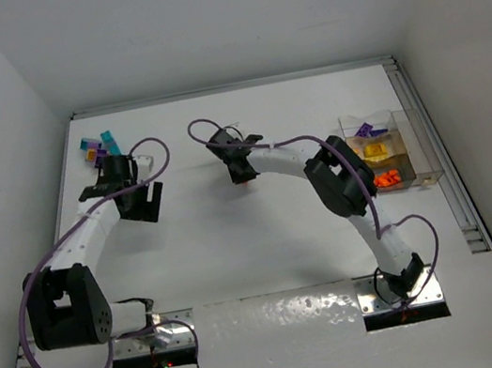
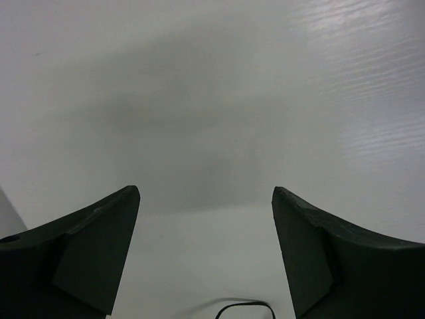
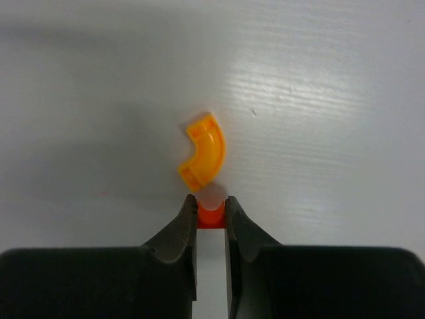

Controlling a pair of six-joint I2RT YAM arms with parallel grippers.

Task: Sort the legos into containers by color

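Observation:
My right gripper [image 3: 211, 203] is shut on a small orange lego [image 3: 211, 216], pinched between the fingertips at the table surface. Just beyond the tips lies a curved yellow lego [image 3: 204, 154]. From above, this gripper [image 1: 242, 171] is at the table's middle back. The clear containers [image 1: 417, 154] stand at the right, with purple [image 1: 365, 131], yellow [image 1: 375, 150] and orange [image 1: 386, 180] legos in separate bins. My left gripper [image 2: 206, 193] is open over bare white table. In the top view it [image 1: 142, 202] sits just below a small pile of teal, purple and orange legos [image 1: 99, 148] at the back left.
White walls enclose the table on the left, back and right. A metal rail [image 1: 443, 168] runs along the right edge beside the containers. Purple cables loop off both arms.

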